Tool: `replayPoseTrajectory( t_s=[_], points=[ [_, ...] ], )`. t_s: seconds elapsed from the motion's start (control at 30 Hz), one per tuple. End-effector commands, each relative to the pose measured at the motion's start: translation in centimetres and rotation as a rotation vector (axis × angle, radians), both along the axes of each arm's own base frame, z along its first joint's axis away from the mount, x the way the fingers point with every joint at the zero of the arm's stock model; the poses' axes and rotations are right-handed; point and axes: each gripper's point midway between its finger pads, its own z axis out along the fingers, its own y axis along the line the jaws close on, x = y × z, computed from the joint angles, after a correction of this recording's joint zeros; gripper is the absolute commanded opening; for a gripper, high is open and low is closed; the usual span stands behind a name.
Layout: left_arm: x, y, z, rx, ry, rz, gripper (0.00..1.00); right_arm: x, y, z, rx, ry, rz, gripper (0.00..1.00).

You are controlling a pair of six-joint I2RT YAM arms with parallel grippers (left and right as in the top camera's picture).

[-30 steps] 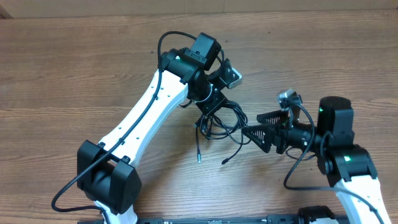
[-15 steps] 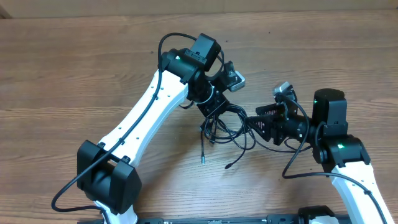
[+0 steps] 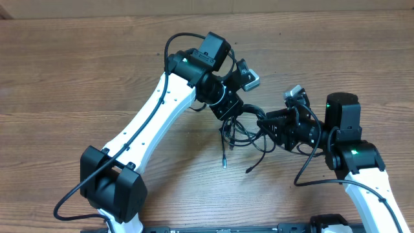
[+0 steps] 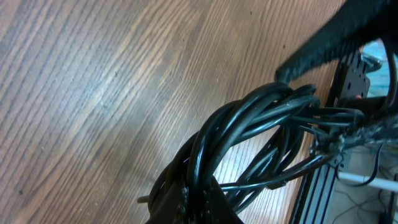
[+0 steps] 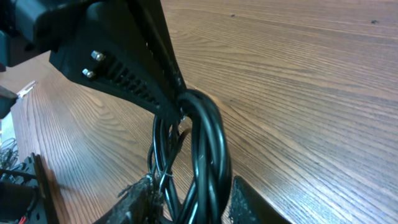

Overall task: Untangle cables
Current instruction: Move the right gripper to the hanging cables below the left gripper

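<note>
The cables (image 3: 244, 133) are a bunch of thin black cords stretched between both grippers above the wooden table. Two loose plug ends (image 3: 224, 164) hang down toward the table's front. My left gripper (image 3: 228, 111) is shut on the bunch's upper left part; in the left wrist view the cables (image 4: 249, 124) run out of the left gripper (image 4: 196, 200). My right gripper (image 3: 267, 125) is closing on the right side. In the right wrist view the cables (image 5: 208, 134) pass between its fingers (image 5: 140, 202), which touch them on both sides, at the right gripper (image 5: 193, 183).
The wooden table (image 3: 77, 71) stretches away on all sides of the bunch. The left arm's white link (image 3: 152, 123) slants from the front left up to the middle. The right arm's base (image 3: 362, 168) stands at the front right. Thick black arm wires (image 3: 174, 42) loop by the left wrist.
The right gripper has narrowed onto the bunch of cables. The left gripper and the bunch have shifted a little to the right, dragging the loose plug ends along.
</note>
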Motion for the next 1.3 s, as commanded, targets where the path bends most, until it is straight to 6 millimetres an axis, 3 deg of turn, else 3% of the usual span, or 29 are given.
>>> replayPoseTrajectory(
  t_s=[0.0,0.27,0.6,0.77,0.93,1.27],
  points=[
    [0.1,-0.6,2.9,-0.073,-0.007,0.043,0.04,0.4,-0.1,0.9,-0.007,-0.030,-0.003,0.32],
    [0.1,-0.6,3.0,-0.073,0.005,0.060,0.04,0.7,-0.4,0.8,-0.022,-0.030,-0.021,0.04],
    [0.5,-0.2,2.7,-0.048,0.011,0.102,0.04,1.4,-1.4,0.0,-0.054,0.006,-0.108,0.04],
    [2.2,1.5,1.5,0.065,0.018,0.296,0.04,2.6,-3.7,-1.1,-0.098,0.082,-0.297,0.04],
    [3.8,3.0,0.9,0.137,0.021,0.485,0.04,2.9,-4.5,-1.5,-0.107,0.114,-0.368,0.04],
    [5.0,4.0,0.8,0.159,0.049,0.681,0.04,3.2,-7.3,-3.0,-0.107,0.242,-0.620,0.04]
  ],
)
